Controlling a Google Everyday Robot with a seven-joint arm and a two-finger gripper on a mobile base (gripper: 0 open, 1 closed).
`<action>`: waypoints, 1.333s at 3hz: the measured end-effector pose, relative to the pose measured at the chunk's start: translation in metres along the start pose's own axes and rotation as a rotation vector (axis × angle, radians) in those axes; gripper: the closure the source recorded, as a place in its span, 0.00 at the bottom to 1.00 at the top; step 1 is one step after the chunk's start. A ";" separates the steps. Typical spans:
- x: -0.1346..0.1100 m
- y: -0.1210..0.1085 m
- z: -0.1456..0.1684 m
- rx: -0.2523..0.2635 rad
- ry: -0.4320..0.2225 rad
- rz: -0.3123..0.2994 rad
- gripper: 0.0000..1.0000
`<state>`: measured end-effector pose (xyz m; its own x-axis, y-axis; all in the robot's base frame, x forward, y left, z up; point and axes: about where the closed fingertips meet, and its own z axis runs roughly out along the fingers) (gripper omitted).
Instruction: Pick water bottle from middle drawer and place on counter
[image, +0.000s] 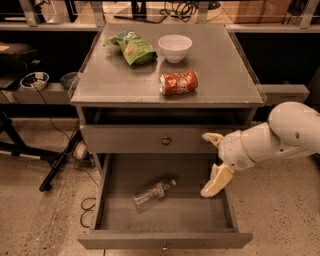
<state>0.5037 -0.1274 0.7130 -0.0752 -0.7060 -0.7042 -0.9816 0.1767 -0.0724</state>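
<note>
The water bottle (154, 193) lies on its side on the floor of the pulled-out middle drawer (200, 212), a little left of centre, cap toward the upper right. My gripper (209, 163) hangs over the drawer's right side, to the right of the bottle and apart from it. It is open and empty, with one cream finger up by the closed drawer front and the other down over the drawer floor. The counter (125, 82) is the grey top of the cabinet above.
On the counter lie a red-orange soda can (179, 82) on its side, a white bowl (175, 47) and a green chip bag (131, 46). The drawer above, with its round knob (166, 141), is shut. Stand legs and cables (60, 160) lie on the floor at left.
</note>
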 end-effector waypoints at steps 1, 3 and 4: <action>-0.002 0.004 0.002 0.003 -0.003 -0.007 0.00; 0.041 0.005 0.032 0.086 -0.041 0.041 0.00; 0.074 0.004 0.059 0.090 -0.027 0.075 0.00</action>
<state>0.5043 -0.1386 0.6185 -0.1417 -0.6704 -0.7283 -0.9536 0.2899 -0.0813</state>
